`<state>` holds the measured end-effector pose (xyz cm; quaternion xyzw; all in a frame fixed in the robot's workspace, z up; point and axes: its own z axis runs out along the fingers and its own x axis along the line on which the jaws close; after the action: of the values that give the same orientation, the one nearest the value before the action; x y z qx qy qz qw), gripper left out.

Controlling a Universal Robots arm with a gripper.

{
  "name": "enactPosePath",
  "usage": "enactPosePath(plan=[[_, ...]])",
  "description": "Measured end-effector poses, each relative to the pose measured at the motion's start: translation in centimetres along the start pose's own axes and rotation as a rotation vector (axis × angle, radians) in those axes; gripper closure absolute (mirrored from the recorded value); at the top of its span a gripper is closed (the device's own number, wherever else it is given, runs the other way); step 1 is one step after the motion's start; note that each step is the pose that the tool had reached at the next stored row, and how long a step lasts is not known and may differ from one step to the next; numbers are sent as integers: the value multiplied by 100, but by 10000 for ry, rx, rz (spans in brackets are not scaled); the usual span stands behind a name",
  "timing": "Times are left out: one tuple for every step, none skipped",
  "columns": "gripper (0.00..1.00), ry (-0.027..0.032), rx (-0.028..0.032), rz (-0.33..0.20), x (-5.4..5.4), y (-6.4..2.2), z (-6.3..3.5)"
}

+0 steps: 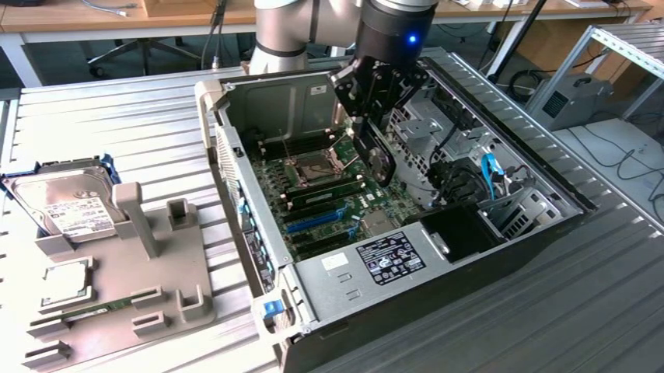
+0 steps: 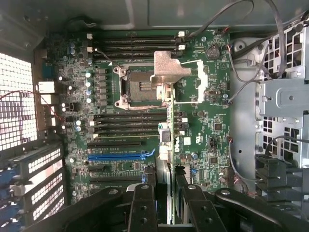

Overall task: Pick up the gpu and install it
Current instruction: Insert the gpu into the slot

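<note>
The gripper (image 1: 372,116) sits at the upper centre of the exterior view, jaws clamped on the gpu (image 1: 374,159). The card hangs below them, inside the open case (image 1: 221,105) and clear of the board (image 1: 347,203). It looks tilted there, its lower end leaning toward the exterior view's right. In the wrist view the gpu (image 2: 170,121) shows edge-on between the fingers (image 2: 144,205), its silvery bracket (image 2: 166,70) overlapping the socket (image 2: 140,87).

From here the main risk, as I judge it, is misalignment. The card appears to hang over the socket and memory slots, not along the blue slot (image 2: 118,156). If it comes down tilted or off line, its edge could strike board parts or the bare socket, or jam half-seated. The bracket could also catch on the case's rear wall. The grip is on a thin card, so any contact might twist it in the jaws. Loose cables (image 1: 490,175) at the exterior view's right lie apart from the card.
</note>
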<state>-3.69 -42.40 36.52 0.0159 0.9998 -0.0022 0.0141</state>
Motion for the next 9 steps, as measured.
enactPosePath(plan=[[74, 0, 0, -22, 0, 0, 0], [74, 0, -2, -45, 0, 0, 0], [74, 0, -2, -65, 0, 0, 0], [74, 0, -3, -109, 0, 0, 0], [74, -1, -4, -152, 0, 0, 0], [74, 0, -5, -168, 0, 0, 0], [74, -1, -5, -186, 0, 0, 0], [74, -1, -6, -204, 0, 0, 0], [74, -1, -6, -233, 0, 0, 1]])
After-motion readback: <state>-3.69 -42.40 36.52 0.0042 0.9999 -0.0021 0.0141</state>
